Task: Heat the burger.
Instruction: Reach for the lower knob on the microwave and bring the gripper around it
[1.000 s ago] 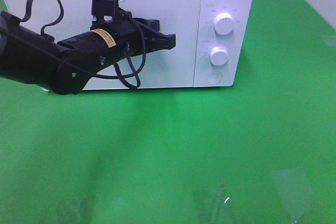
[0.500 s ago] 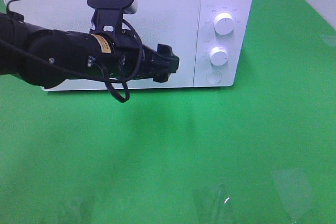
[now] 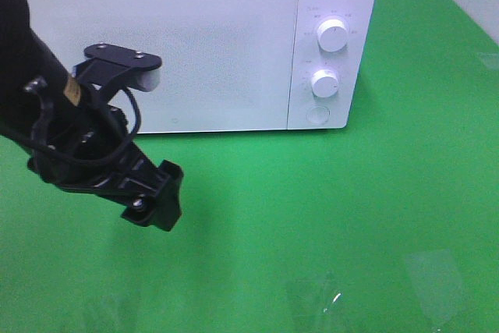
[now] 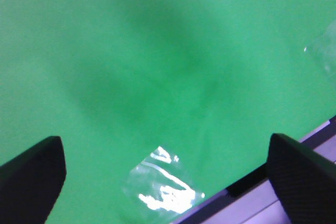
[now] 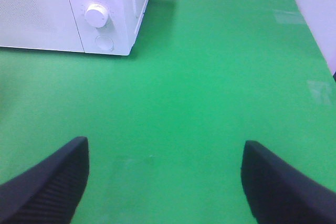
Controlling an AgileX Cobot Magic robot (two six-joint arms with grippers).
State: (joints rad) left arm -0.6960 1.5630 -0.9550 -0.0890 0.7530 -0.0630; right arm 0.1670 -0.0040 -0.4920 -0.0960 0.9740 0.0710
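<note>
The burger is out of view. A white microwave [image 3: 195, 44] stands at the back of the green table with its door shut. My left gripper [image 3: 158, 199] hangs low over the green mat in front of the microwave's left half, pointing down toward the front. In the left wrist view, the left gripper [image 4: 165, 145] stands open with only bare mat between its fingers. My right gripper [image 5: 165, 148] does not show in the exterior high view. In the right wrist view it is open and empty, over mat to the front right of the microwave [image 5: 68, 9].
The microwave's panel carries two knobs, the upper knob [image 3: 333, 37] above the lower knob [image 3: 325, 83], and a round button [image 3: 317, 115]. Shiny clear tape patches [image 3: 312, 298] lie on the mat near the front. The green mat is under my left gripper.
My left arm has swung down and leftward away from the microwave door to the front mat. Its gripper has gone from shut to open. The right gripper's opening is unchanged.
</note>
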